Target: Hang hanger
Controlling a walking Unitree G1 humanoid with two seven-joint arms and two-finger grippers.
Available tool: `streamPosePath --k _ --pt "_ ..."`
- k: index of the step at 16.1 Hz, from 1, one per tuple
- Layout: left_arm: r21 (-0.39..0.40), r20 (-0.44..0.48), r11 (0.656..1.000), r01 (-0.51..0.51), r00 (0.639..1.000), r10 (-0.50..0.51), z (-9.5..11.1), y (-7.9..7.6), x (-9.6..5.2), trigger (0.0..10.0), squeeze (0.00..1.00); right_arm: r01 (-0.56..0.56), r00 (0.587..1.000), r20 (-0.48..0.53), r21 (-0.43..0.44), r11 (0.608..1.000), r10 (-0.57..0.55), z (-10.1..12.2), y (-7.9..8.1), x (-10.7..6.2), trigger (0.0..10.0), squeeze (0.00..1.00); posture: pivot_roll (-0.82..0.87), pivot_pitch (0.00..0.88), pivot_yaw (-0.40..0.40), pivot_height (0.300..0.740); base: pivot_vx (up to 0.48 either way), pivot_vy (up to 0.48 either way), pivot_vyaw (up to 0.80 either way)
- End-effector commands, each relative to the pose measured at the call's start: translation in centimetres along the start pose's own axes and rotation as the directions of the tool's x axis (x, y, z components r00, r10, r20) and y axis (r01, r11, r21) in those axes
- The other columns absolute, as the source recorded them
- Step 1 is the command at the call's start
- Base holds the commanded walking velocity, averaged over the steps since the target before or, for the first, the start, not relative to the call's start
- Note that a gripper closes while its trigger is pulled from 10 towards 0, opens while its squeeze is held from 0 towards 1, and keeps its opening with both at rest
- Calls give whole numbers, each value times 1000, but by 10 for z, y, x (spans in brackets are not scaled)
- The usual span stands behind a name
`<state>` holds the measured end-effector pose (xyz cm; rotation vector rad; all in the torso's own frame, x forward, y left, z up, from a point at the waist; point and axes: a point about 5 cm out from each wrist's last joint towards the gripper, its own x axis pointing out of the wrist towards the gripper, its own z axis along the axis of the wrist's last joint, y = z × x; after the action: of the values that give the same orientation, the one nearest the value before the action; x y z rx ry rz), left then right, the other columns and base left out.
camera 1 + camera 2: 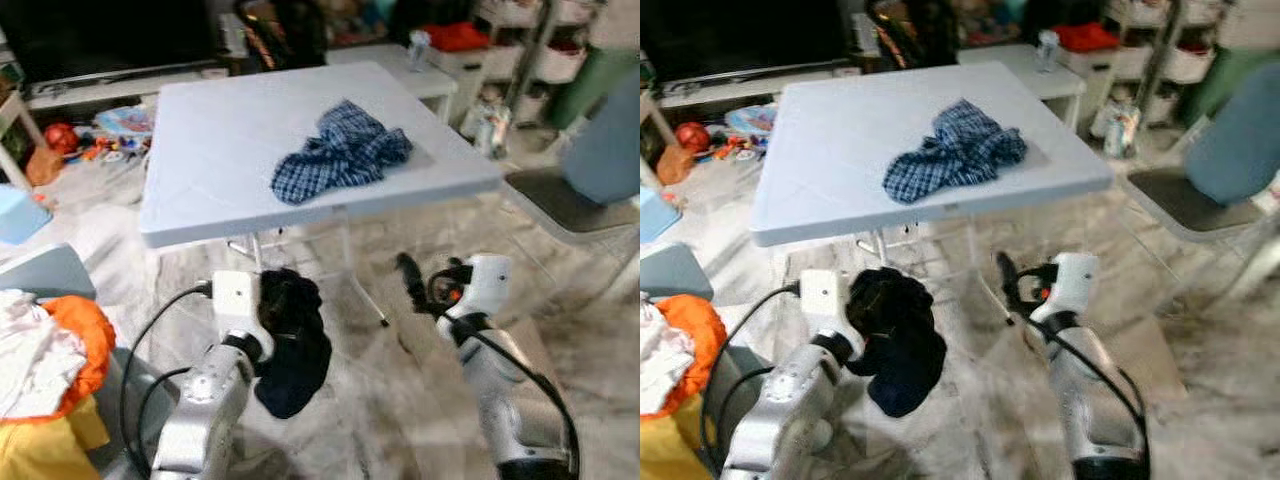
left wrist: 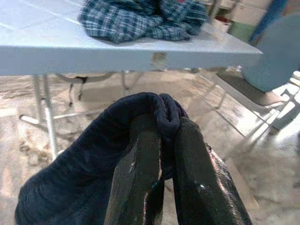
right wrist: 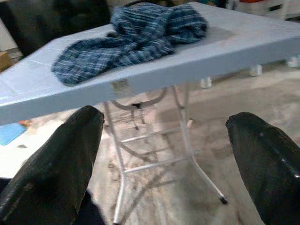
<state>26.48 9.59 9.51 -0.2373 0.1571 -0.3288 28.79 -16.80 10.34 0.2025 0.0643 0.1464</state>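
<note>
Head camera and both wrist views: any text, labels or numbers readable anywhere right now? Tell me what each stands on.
No readable text anywhere.
Can behind the white table: printing too blurred to read.
Plaid shirt and dark garment in the left gripper: no label visible.

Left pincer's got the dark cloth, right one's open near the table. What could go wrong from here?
1. The left pincer pinches only a fold of the dark cloth; most of it hangs loose and could slip out.
2. The open right pincer sits low beside the table edge; raising it straight may hit the edge or the table legs.
3. The plaid shirt lies crumpled on top, so a grab may catch only part of it.
</note>
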Motion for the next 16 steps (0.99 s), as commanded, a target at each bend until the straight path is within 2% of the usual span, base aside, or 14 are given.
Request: streamPosePath --k 1,8,10,11,12,13,14,15,16 --pt "-5 17 1000 -2 1000 2 4 -1 2 10000 0 -8 1000 -3 1 1000 8 0 2 1 10000 0 -116 0 33 740 0 390 0" --pt "6 15 1000 0 1000 -1 4 0 2 10000 0 28 999 -26 -25 999 -28 -2 -1 1 10000 0 -114 0 38 740 0 385 0" --pt "22 29 1000 15 999 -16 6 1 0 10000 0 84 996 -24 -51 995 -85 -1 -9 0 10000 0 -113 0 41 740 0 0 0" --pt "25 30 1000 18 999 -18 6 2 -2 10000 0 114 993 -22 -106 988 -117 1 -12 -2 10000 0 -115 0 41 740 0 0 0" --pt "31 28 999 17 999 -18 4 5 -5 10000 0 142 989 -25 -124 982 -146 1 -15 -5 10000 0 -118 0 43 740 0 0 0" --pt "38 14 999 -4 1000 3 0 12 -10 10000 0 95 995 41 -192 977 -89 6 -14 -12 10000 0 -120 0 45 740 0 0 0" --pt "46 11 999 -10 1000 9 -1 14 -12 10000 0 107 994 43 -205 973 -100 6 -16 -14 10000 0 -119 0 47 740 0 0 0" --pt "52 1 999 -6 1000 6 -4 22 -18 10000 0 151 988 37 -171 974 -147 7 -23 -20 10000 0 -116 0 49 740 0 0 0" --pt "28 -8 999 -16 1000 16 -7 27 -21 10000 0 151 988 -4 -120 981 -152 2 -21 -23 10000 0 -121 0 55 740 0 0 0"
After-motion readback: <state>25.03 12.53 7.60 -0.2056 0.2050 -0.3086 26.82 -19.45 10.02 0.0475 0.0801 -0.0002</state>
